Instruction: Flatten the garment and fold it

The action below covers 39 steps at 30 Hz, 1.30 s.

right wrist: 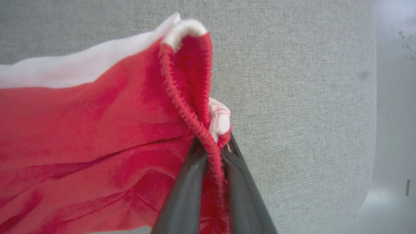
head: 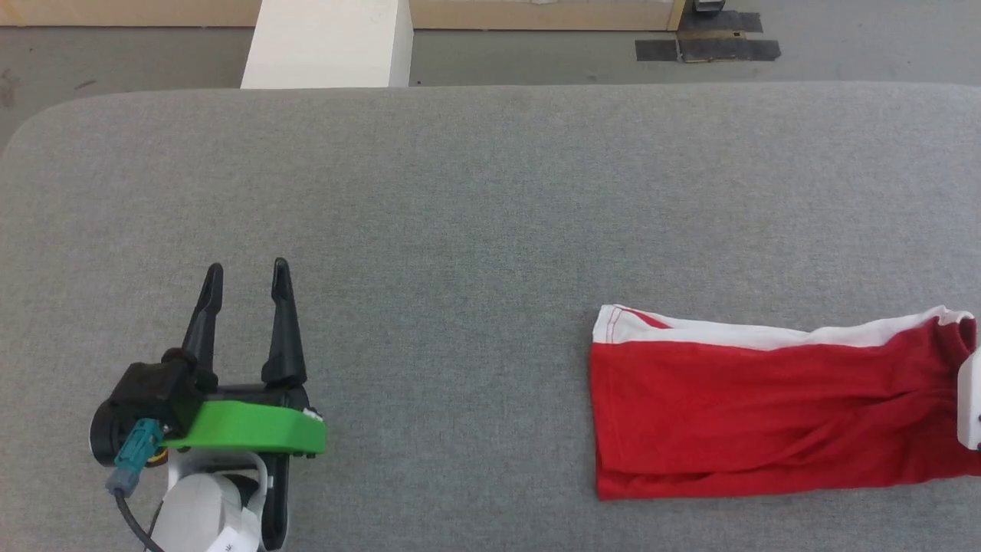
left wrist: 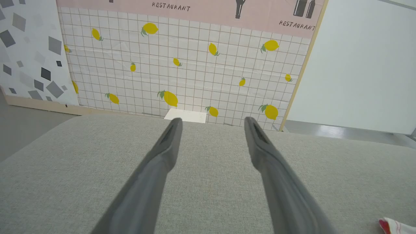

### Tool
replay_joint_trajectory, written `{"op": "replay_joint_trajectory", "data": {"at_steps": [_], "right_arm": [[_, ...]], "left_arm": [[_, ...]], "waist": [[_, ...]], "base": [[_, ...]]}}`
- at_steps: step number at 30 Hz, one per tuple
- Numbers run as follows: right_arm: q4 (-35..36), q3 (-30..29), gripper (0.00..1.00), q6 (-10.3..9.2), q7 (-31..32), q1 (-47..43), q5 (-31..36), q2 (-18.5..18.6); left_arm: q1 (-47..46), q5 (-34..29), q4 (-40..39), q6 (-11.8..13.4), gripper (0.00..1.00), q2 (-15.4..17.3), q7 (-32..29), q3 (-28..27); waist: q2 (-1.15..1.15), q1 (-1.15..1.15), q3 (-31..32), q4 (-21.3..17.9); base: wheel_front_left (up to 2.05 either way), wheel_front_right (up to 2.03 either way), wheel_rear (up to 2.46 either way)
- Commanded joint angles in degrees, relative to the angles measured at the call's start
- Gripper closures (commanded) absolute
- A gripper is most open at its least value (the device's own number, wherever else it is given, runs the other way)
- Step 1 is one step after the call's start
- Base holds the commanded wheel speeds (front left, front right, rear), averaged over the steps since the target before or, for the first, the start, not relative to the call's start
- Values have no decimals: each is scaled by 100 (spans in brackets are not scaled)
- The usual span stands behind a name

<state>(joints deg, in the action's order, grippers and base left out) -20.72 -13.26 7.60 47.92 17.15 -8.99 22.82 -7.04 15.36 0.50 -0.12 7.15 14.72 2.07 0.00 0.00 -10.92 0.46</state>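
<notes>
Red garment (head: 766,414), waistband end nipped in R pincer (right wrist: 214,143).
Bright red thin shorts w/ white side stripe along far edge & white trim at leg hem. Doubled lengthwise, mostly flat, long diagonal creases across the red. Gathered elastic waistband end is raised and bunched, a fold of it clamped between R pincer's fingers; a white bit pokes out just past the tips. Rest of cloth trails off left of that pincer in its wrist view. Hem end faces L pincer (head: 247,268), well apart, off to its right.
</notes>
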Motion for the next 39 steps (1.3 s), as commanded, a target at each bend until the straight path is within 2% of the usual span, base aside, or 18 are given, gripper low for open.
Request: {"op": "replay_joint_trajectory", "data": {"at_steps": [1, 6, 9, 13, 17, 22, 27, 31, 32, 33, 39], "right_arm": [[9, 66, 100, -11, 73, 106, 45, 43], [516, 557, 100, -11, 927, -61, -257, 226], [1302, 763, 100, -11, 1481, -270, -654, 182], [2262, 984, 100, -11, 1779, -476, -1101, -265], [2682, 1432, 100, -11, 1744, -578, -1151, -728], [2436, 2110, 100, -11, 1486, -416, -1154, -1139], [1682, 2609, 100, -11, 1139, -15, -1023, -1493], [1151, 2830, 100, -11, 938, 209, -852, -1636], [1050, 2889, 95, -11, 893, 251, -805, -1651], [946, 2995, 0, -11, 837, 299, -758, -1658], [890, 3366, 0, -11, 452, 527, -910, -1684]], "left_arm": [[60, -80, 24, -53, 0, -34, 28, -39], [135, -89, 22, -97, 0, -152, 28, -124], [187, -99, -66, -100, 0, -223, 28, -166], [236, -141, -147, -102, 0, -284, 28, -196], [248, -126, -187, -111, 0, -340, 28, -204], [269, -124, -195, -144, 0, -380, 28, -188], [317, -135, -161, -198, 0, -400, 28, -240], [359, -155, -132, -221, 0, -408, 28, -273], [367, -157, -128, -227, 0, -409, 28, -275], [375, -161, -123, -232, 0, -411, 28, -274], [415, -187, -120, -235, 0, -418, 28, -314]], "waist": [[0, 0, 37, -16], [0, 0, 159, -42], [0, 0, 206, -59], [0, 0, 219, -90], [0, 0, 222, -68], [0, 0, 213, 31], [0, 0, 220, 201], [0, 0, 231, 290], [0, 0, 234, 304], [0, 0, 240, 320], [0, 0, 289, 293]], "base": [[0, 0, 0], [0, 0, 0], [0, 0, 0], [0, 0, 0], [0, 0, 0], [0, 0, 0], [0, 0, 0], [0, 0, 0], [0, 0, 0], [0, 0, 0], [0, 0, 0]]}}
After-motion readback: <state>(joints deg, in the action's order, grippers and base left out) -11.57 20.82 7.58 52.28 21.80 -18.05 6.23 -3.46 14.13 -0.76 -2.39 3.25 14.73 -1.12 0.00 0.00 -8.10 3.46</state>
